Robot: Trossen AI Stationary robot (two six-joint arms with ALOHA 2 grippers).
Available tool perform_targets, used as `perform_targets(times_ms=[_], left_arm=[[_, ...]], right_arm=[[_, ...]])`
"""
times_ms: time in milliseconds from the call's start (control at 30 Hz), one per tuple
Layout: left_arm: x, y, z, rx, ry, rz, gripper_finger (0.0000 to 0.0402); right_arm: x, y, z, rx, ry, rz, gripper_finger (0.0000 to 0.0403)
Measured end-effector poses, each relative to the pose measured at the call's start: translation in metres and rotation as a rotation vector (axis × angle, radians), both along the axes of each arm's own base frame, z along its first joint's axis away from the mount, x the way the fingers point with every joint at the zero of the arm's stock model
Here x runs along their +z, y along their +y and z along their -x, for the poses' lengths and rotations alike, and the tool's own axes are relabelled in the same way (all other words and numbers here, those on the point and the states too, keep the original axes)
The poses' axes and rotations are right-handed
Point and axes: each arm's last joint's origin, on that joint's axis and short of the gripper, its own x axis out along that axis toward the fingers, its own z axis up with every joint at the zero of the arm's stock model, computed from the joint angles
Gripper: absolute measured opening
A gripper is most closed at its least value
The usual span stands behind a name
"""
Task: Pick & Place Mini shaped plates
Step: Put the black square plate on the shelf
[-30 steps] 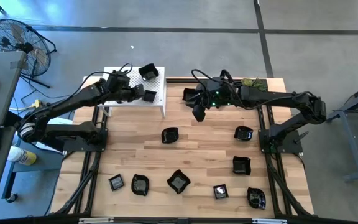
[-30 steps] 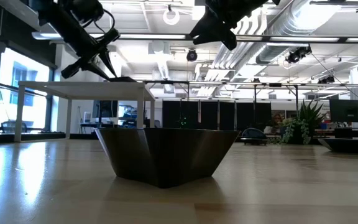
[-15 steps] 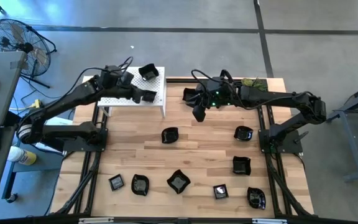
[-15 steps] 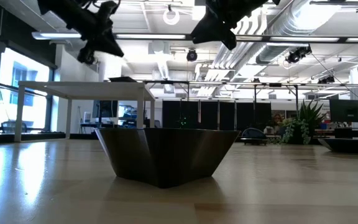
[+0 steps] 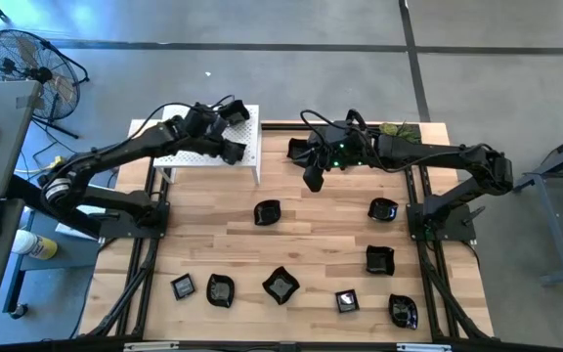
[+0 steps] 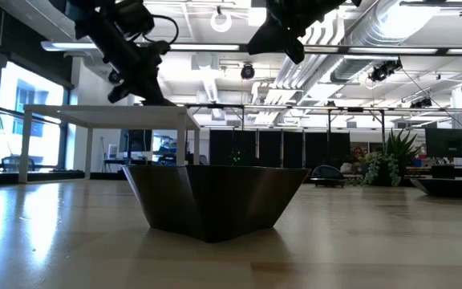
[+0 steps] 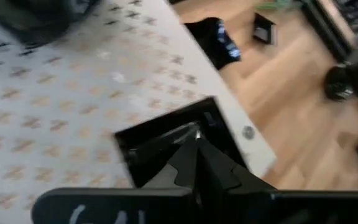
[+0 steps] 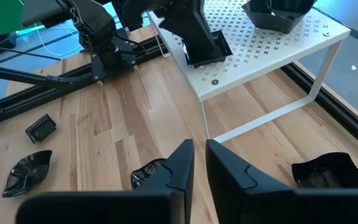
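Observation:
Two black mini plates rest on the white perforated stand: a square one near its right edge and a deeper one at the far corner. My left gripper is shut, and its tips slant down over the square plate's hollow. My right gripper hangs above the far middle of the table, its fingers nearly together with a narrow gap and nothing between them. One plate lies just left of it. Several more plates lie on the wooden table. My left gripper has its shut fingertips over the inside of the square plate, slanting down from the stand's left. The plate lies flat on the stand. I cannot tell whether the tips touch it.
Plates lie scattered at the table's middle, right and along the near edge. A green sprig lies at the far right corner. One plate fills the low view's foreground. A fan stands off the table.
My left gripper first drew back toward the table's left, away from the square plate. It then came back over the stand toward the plates, rolling as it went. Its fingers, spread a second ago, are now together. The square plate has stayed where it was.

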Motion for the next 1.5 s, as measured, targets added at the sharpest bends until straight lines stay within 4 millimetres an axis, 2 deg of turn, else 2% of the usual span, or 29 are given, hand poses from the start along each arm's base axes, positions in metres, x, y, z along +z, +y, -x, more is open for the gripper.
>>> perform_targets(times_ms=[167, 367, 600, 733, 867, 1067, 1300, 1500], left_arm=[[0.0, 0.002, 0.001, 0.076, 0.022, -0.023, 0.0], [0.0, 0.0, 0.004, 0.086, 0.06, -0.008, 0.0], [0.031, -0.007, 0.014, 0.124, 0.12, 0.057, 0.0005], [0.044, -0.01, 0.019, 0.165, 0.153, 0.095, 0.003], [0.038, -0.008, 0.018, 0.24, 0.186, 0.147, 0.007], [0.028, -0.003, 0.009, 0.202, 0.224, 0.18, 0.0107], [0.019, 0.003, 0.001, 0.183, 0.241, 0.203, 0.0095], [0.019, 0.003, 0.001, 0.182, 0.246, 0.204, 0.005]], right_arm=[[0.0, 0.0, 0.0, 0.0, 0.0, -0.001, 0.0028], [0.0, 0.0, 0.0, -0.001, 0.0, -0.001, 0.0028], [0.0, 0.0, 0.0, 0.0, 0.0, 0.0, 0.0034], [0.001, -0.001, 0.0, -0.001, -0.01, 0.004, 0.0036], [0.002, -0.001, -0.001, 0.003, -0.023, 0.014, 0.0034], [0.003, -0.001, -0.002, 0.007, -0.032, 0.023, 0.0034], [0.003, -0.001, -0.002, 0.007, -0.032, 0.023, 0.0034], [0.003, -0.001, -0.002, 0.007, -0.032, 0.023, 0.003]])
